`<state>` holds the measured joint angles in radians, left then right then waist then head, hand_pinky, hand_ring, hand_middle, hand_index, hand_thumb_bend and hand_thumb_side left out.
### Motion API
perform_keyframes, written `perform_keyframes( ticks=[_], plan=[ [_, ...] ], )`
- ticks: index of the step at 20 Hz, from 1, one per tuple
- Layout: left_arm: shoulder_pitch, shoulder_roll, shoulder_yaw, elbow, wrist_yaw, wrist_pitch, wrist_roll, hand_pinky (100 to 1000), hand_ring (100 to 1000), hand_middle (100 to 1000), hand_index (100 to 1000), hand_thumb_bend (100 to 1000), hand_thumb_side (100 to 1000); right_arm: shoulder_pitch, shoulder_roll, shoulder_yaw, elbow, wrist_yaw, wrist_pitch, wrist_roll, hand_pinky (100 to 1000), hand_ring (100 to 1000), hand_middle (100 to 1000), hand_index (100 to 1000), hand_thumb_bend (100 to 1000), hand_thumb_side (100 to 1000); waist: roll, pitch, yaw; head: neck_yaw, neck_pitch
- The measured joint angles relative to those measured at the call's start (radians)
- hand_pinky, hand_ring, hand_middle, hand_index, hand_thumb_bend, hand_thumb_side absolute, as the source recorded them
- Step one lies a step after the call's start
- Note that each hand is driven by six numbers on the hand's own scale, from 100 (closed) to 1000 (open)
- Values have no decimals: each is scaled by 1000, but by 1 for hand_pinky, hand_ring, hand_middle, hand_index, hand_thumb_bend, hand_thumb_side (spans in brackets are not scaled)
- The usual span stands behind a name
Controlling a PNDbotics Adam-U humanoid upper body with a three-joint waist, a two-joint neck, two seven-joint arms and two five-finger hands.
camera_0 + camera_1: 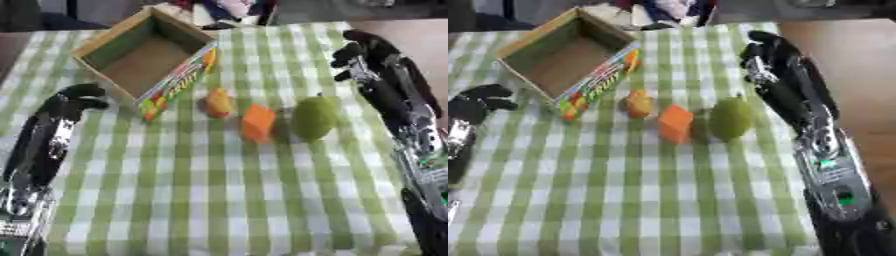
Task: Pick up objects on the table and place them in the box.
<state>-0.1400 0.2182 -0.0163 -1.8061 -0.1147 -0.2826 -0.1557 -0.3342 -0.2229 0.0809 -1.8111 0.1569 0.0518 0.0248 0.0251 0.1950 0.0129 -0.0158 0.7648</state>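
An open cardboard box (144,55) sits on the green-checked desk (227,200). To its right lie a small orange-yellow lump (219,102), an orange block (258,122) and a green pear-shaped fruit (313,117). Left robot hand (79,97) and right robot hand (363,55), fingers curled, grasp nothing.

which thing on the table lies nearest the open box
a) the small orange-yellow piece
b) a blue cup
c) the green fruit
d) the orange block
a: the small orange-yellow piece lies just right of the box, while the orange block comes next in the row and the green fruit lies farthest right.
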Motion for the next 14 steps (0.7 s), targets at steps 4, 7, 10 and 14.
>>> perform_keyframes(
  ticks=[4, 7, 10, 14],
  plan=[
    [0, 0, 0, 0, 0, 0, 0, 842, 685, 709, 829, 100, 880, 0, 0, 0, 1, 0, 0, 0, 594, 681, 634, 858, 100, 668, -1, 0, 0, -1, 0],
    [0, 0, 0, 0, 0, 0, 0, 842, 685, 709, 829, 100, 880, -6, -1, 0, 6, 3, 0, 2, 596, 684, 639, 863, 100, 659, -2, 0, 1, -2, 0],
    [0, 0, 0, 0, 0, 1, -1, 842, 685, 709, 829, 100, 880, -19, -12, 2, 11, 10, -1, 11, 601, 691, 653, 871, 100, 633, -2, 0, 2, -3, 0],
    [0, 0, -1, 0, 0, 2, -2, 842, 685, 709, 829, 100, 880, -46, -60, 19, 24, 26, -5, 42, 616, 723, 692, 889, 100, 593, -3, -1, 7, -3, 0]
  ],
)
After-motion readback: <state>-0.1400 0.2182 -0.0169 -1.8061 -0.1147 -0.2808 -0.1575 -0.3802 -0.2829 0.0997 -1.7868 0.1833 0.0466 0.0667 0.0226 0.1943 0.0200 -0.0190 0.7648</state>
